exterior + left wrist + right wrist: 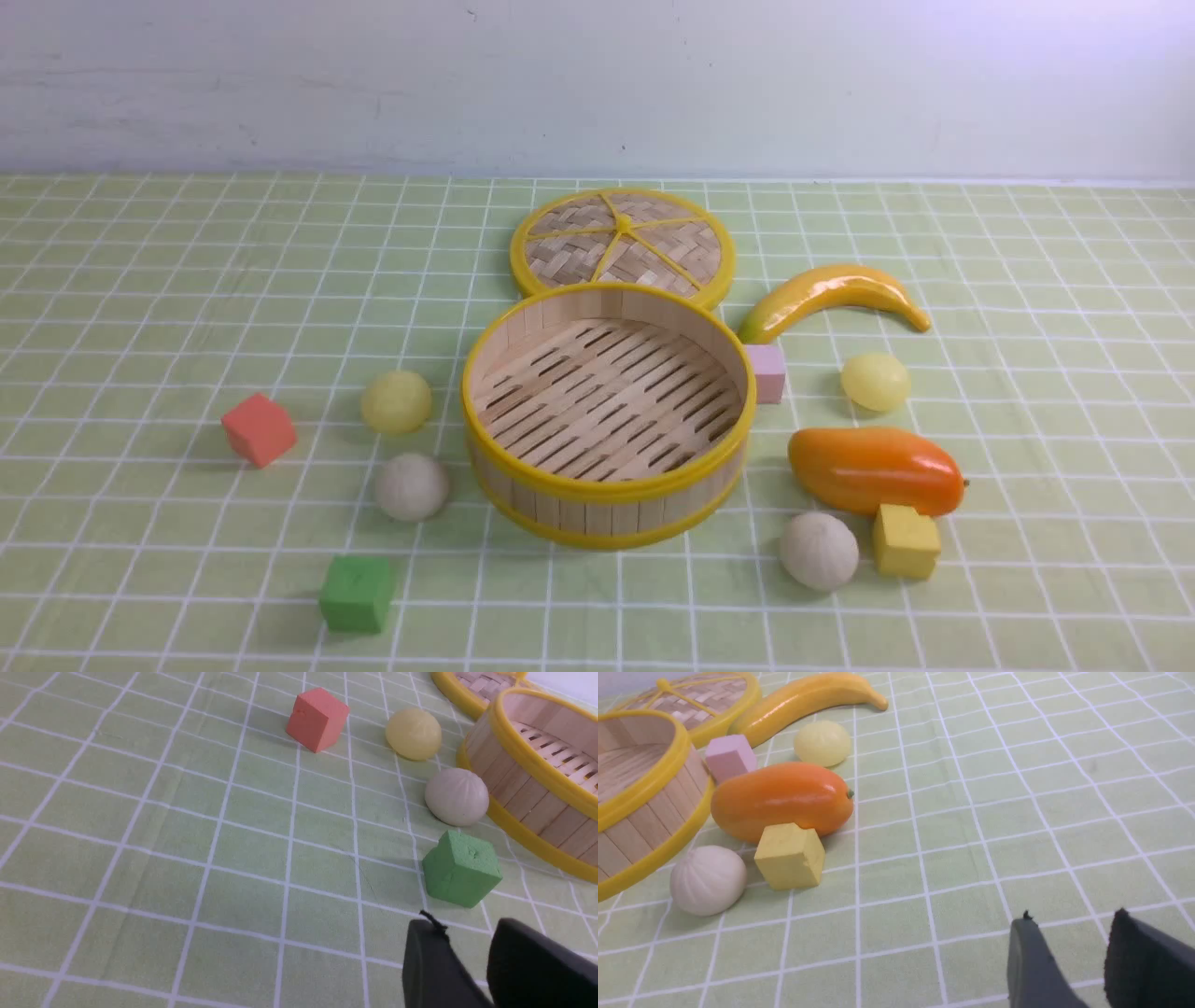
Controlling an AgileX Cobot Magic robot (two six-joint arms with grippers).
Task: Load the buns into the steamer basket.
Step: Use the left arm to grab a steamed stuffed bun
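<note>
The steamer basket [597,515] stands empty mid-table, its slatted floor bare. Left of it lie a pale yellow bun [396,401] and an off-white pleated bun [412,486]. To its right are another yellow bun [875,381] and another off-white bun [819,551]. Neither gripper appears in the front view. In the left wrist view my left gripper [467,927] is open over bare cloth, short of the green cube [461,869], the off-white bun [456,796] and the basket [528,798]. My right gripper [1073,918] is open over cloth, well away from the off-white bun [708,880] and the yellow bun [823,743].
The woven lid [621,243] lies flat behind the basket. A banana [831,294], a pink cube [767,371], an orange mango [873,469] and a yellow cube [905,541] crowd the right side. On the left sit a red cube [259,428] and a green cube [356,594].
</note>
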